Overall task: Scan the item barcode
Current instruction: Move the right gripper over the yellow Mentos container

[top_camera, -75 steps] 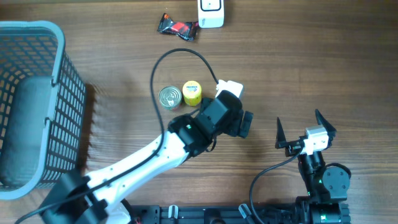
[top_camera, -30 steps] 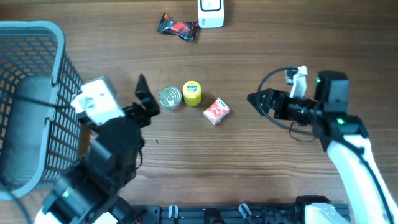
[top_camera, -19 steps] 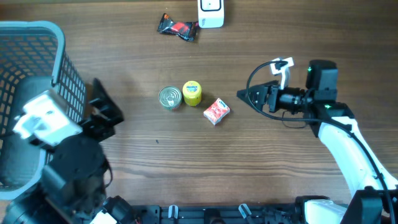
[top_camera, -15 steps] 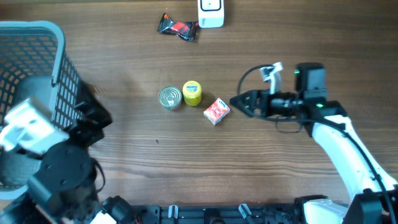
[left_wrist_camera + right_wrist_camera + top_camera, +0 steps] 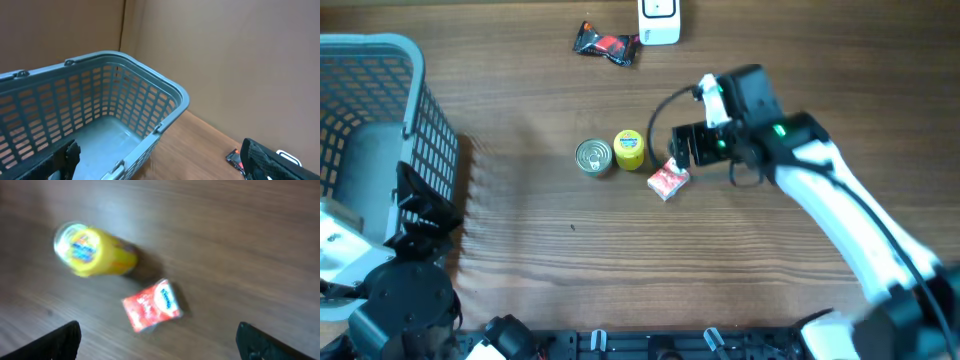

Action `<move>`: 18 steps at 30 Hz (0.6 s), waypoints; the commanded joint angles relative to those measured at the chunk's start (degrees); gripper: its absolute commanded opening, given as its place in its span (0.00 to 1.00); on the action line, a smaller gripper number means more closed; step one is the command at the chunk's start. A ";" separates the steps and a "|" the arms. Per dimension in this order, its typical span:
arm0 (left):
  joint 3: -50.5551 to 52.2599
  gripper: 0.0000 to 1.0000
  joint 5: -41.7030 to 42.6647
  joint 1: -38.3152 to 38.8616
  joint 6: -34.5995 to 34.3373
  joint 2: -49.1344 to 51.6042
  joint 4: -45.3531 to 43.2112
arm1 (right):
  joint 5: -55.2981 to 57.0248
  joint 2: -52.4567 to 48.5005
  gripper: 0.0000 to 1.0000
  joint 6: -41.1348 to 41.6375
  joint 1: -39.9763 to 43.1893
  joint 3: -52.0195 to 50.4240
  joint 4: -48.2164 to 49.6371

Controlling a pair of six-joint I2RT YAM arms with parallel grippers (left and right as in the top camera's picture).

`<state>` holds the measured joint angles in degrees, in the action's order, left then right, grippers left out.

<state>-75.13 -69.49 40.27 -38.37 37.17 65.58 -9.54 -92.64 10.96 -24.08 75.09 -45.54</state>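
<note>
Hovers with the right gripper spread wide and empty, the red packet flat on the tabletop just ahead, between its fingers, long axis skewed diagonally across them. Looks like rigid cardboard, though blurred. Lies just beside a rigid yellow cylinder. Shows the left gripper, likewise spread and empty, well apart by the lattice basket.

soft even light, faint shadows; right wrist view motion-blurred, red packet smeared; overhead mostly sharp
</note>
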 commanded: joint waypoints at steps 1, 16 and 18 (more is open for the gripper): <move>-0.61 1.00 -2.08 -0.33 -3.45 -0.07 0.50 | 4.39 -10.73 1.00 1.60 -0.85 11.45 -3.74; -3.28 1.00 0.11 -1.95 -7.10 -0.04 7.32 | -8.59 -22.25 1.00 -3.80 -5.88 26.29 -12.83; -3.28 1.00 1.53 -1.95 -7.10 -0.04 8.07 | -8.09 -22.27 1.00 -4.98 -7.30 26.29 -12.59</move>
<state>-77.73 -69.84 38.72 -44.10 37.17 72.88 -15.46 -113.91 9.26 -29.12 100.05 -58.26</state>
